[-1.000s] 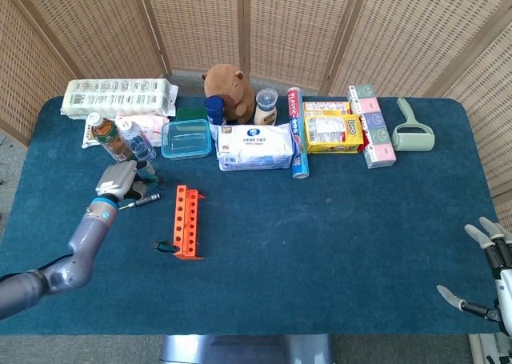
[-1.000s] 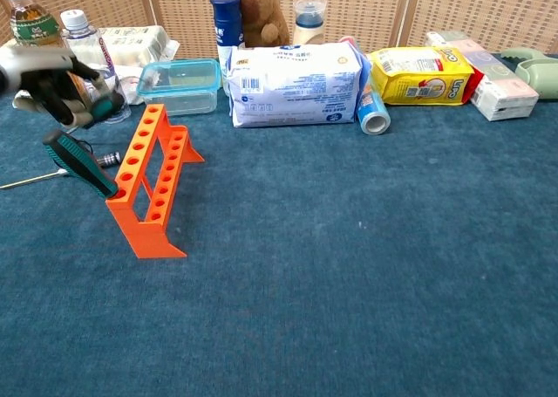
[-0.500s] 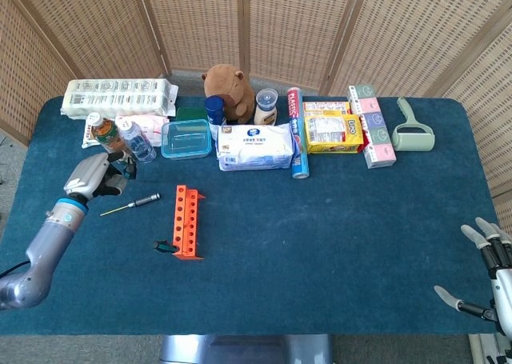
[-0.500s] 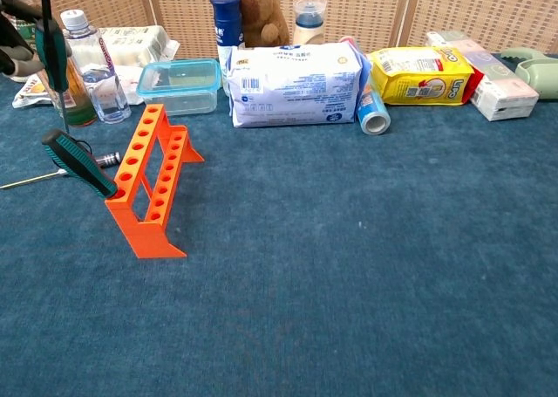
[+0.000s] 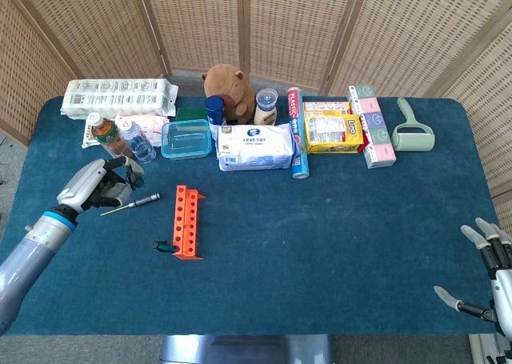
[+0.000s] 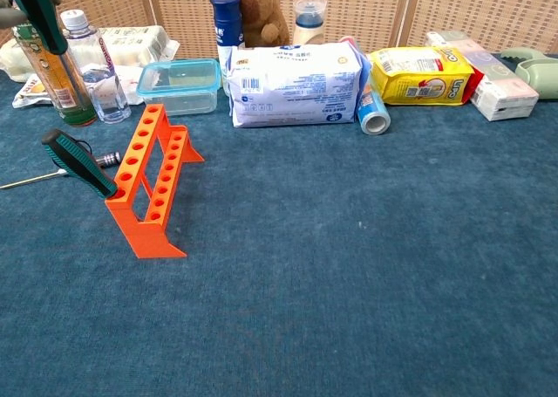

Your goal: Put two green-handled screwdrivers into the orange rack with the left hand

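Left hand (image 5: 94,186) raised over table's left side, fingers wrapped round a screwdriver (image 6: 37,13); green-and-black handle at chest view's top left corner, shaft running down in front of the tea bottle (image 6: 57,76). Hand itself barely caught in chest view.

Second green driver (image 6: 78,163) already in rack (image 6: 153,180): handle dark green w/ black grip, tilted up and out to the left from a hole near the rack's near end. In head view, same driver (image 5: 166,247) just a small dark stub at rack's (image 5: 186,221) near-left corner.

Rack bright orange, long and narrow, two tiers of round holes, standing lengthwise away from cam, near table (image 5: 320,244) centre-left.

Loose black-handled driver (image 5: 132,203) flat on blue cloth between left hand and rack, thin shaft pointing left, touching neither.

Right hand (image 5: 490,278) at head view's lower right edge, over table's near right corner, fingers spread, holding nothing.

Back row: water bottle (image 6: 92,68), clear box (image 6: 181,85), wipes pack (image 6: 295,85).
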### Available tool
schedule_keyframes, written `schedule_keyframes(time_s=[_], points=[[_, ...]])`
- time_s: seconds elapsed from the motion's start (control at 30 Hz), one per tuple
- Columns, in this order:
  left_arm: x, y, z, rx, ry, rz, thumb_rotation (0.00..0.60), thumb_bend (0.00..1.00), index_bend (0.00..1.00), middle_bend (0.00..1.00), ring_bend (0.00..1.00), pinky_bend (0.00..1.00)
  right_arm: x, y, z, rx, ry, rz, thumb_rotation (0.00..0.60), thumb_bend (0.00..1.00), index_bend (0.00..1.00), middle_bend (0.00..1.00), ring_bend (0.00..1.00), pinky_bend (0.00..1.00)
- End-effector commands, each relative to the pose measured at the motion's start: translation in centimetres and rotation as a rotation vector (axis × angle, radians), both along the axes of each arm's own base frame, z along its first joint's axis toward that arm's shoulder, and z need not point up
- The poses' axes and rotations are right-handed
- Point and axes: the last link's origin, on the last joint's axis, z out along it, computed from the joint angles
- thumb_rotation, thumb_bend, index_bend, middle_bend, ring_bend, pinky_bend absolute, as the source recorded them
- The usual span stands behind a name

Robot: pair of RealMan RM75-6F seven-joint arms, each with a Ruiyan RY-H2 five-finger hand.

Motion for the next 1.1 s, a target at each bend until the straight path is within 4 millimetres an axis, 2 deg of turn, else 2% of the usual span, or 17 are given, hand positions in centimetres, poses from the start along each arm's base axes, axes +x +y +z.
schedule_keyframes(time_s=[0.03, 0.3, 0.6, 1.1], points=[[0.9, -1.8, 0.9, -0.033, -0.073, -0.042, 0.600, 0.49, 0.54, 0.94, 0.89, 0.95, 0.0, 0.0, 0.0, 0.001, 0.001, 0.000, 0.500, 0.00, 0.14, 0.06, 0.00, 0.00], [1.5, -3.3, 1.3, -0.083, -0.166, -0.095, 0.600, 0.49, 0.54, 0.94, 0.89, 0.95, 0.1, 0.0, -0.1, -0.001, 0.003, 0.001, 0.498, 0.00, 0.14, 0.06, 0.00, 0.00], [2.4, -4.7, 0.8, -0.129, -0.232, -0.122, 0.600, 0.49, 0.54, 0.94, 0.89, 0.95, 0.0, 0.0, -0.1, 0.002, 0.003, -0.001, 0.498, 0.00, 0.14, 0.06, 0.00, 0.00], [1.2, -6.4, 0.2, -0.211, -0.303, -0.061, 0.600, 0.49, 0.54, 0.94, 0.89, 0.95, 0.1, 0.1, -0.1, 0.000, 0.000, 0.004, 0.501, 0.00, 0.14, 0.06, 0.00, 0.00]])
